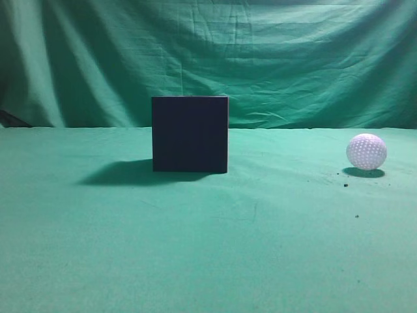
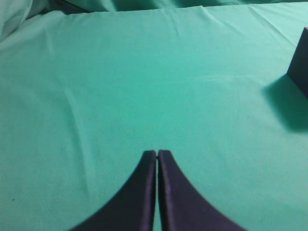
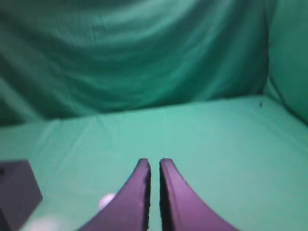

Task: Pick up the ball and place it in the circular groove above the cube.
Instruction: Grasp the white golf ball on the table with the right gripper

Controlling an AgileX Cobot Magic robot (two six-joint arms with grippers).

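Left fingers [image 2: 157, 154]: pressed together, hold nothing, over bare counter [image 2: 144, 86].
Right fingers [image 3: 155, 162]: nearly together, hold nothing.
Ball [image 1: 366, 151]: on counter, well right of cube [image 1: 189, 134]; sharp in ext view only.

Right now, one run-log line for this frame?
phase: right arm moving, before pick | ball: on table, right of cube, apart | left gripper: shut, empty | right gripper: shut, empty
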